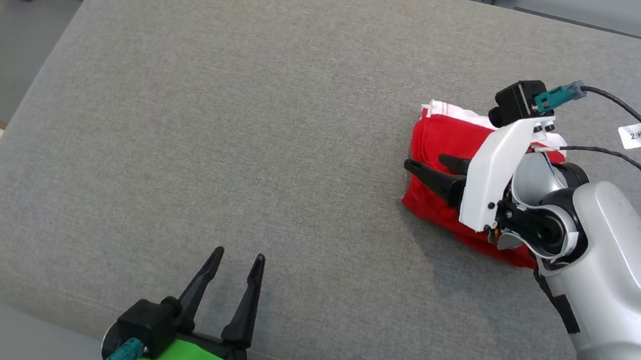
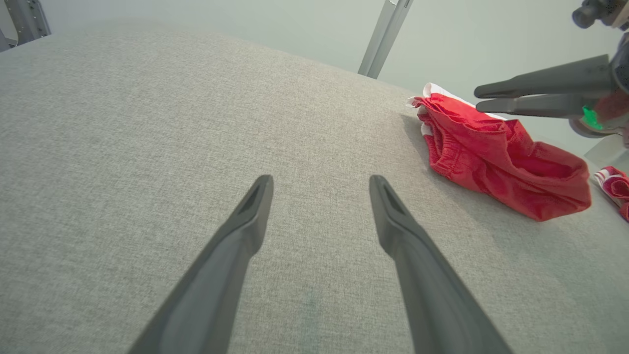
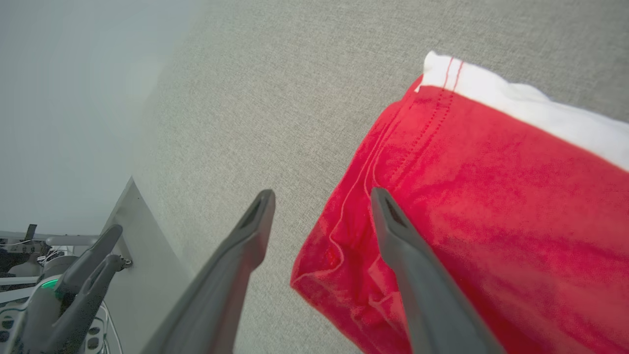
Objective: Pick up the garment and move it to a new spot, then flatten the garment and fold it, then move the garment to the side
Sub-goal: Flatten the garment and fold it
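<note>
Garment (image 1: 437,141) sits folded on the cushion (image 1: 245,109). Right gripper (image 1: 423,161) hangs over it, fingers apart; left gripper (image 1: 238,253) too.

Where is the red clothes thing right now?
In the head view, the red garment lies on the right side of the grey cushion, beneath the open right gripper and well away from the left gripper.

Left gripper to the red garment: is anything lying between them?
No. In the head view, bare grey cushion lies between the left gripper and the red garment, with nothing on it. The left wrist view agrees.
</note>
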